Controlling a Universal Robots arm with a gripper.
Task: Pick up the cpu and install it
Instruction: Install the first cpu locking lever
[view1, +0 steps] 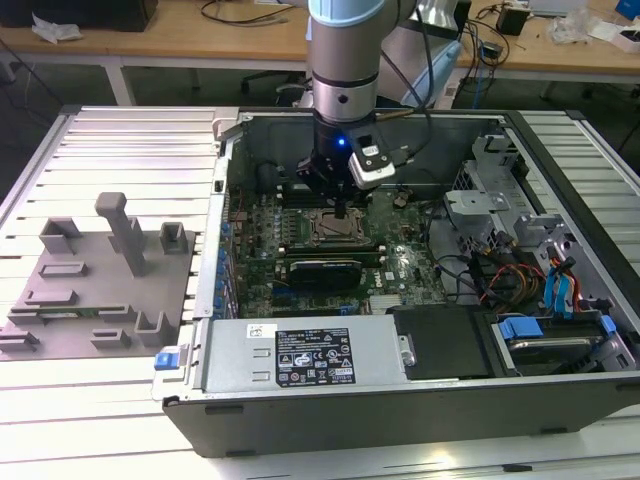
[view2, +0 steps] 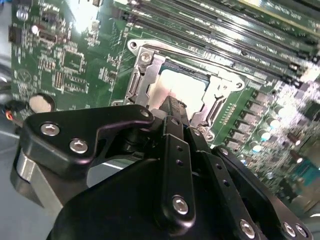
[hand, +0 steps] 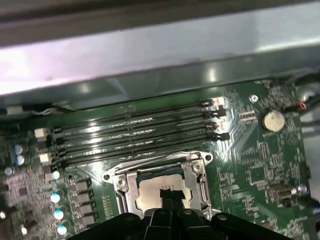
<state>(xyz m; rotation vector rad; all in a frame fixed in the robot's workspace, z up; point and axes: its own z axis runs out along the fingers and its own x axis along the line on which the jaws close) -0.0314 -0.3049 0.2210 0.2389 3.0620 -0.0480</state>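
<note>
- We see the arm (view1: 342, 60) standing nearly straight up over the open computer case (view1: 420, 400), its wrist pointing down into the case.
- The claw (view1: 341, 214) hangs just above the metal-framed socket (view1: 335, 232) on the green motherboard (view1: 400, 265), roughly in the middle of the case in the exterior view.
- In both wrist views the fingertips (hand: 170, 194) look pressed together into one narrow dark tip, with no gap showing between them; we see nothing held between them.
- The cpu (hand: 160, 192) lies flat inside the socket, its pale silvery top showing within the frame; in the second wrist view the cpu (view2: 177, 87) sits just beyond the claw (view2: 172, 107) tip.
- We cannot tell whether the tip is touching the chip's top or hovering just over it.
- The socket's frame (view2: 145, 75) surrounds the chip on all sides, and a row of long dark memory slots (hand: 135, 132) runs beside it.
- On the exterior view's left, a grey plastic tray (view1: 95, 290) with upright blocks rests on the ribbed surface (view1: 110, 400), well apart from the arm.
</note>
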